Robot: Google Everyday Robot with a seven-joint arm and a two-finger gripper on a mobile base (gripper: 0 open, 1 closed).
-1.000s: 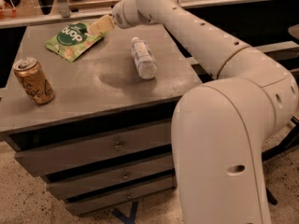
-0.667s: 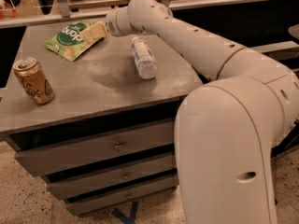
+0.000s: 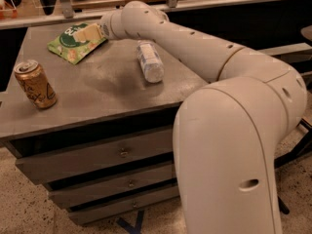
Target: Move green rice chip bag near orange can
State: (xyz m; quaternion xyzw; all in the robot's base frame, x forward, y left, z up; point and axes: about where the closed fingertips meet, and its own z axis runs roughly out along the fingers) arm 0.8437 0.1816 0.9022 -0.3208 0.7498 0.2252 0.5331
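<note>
The green rice chip bag [image 3: 69, 46] lies flat at the far left of the grey cabinet top [image 3: 102, 89]. My gripper [image 3: 88, 32] reaches in from the right and sits over the bag's upper right part, hiding it. The orange can [image 3: 35, 84] stands upright near the front left edge of the top, well apart from the bag and toward the camera.
A clear plastic bottle with a white label [image 3: 149, 61] lies on its side right of the bag, under my arm [image 3: 195, 48]. The cabinet has drawers [image 3: 102, 155] below. A rail and shelf [image 3: 170, 4] run behind the top.
My gripper has moved left from the bag's right edge to over the bag. The bag, can and bottle have stayed in place.
</note>
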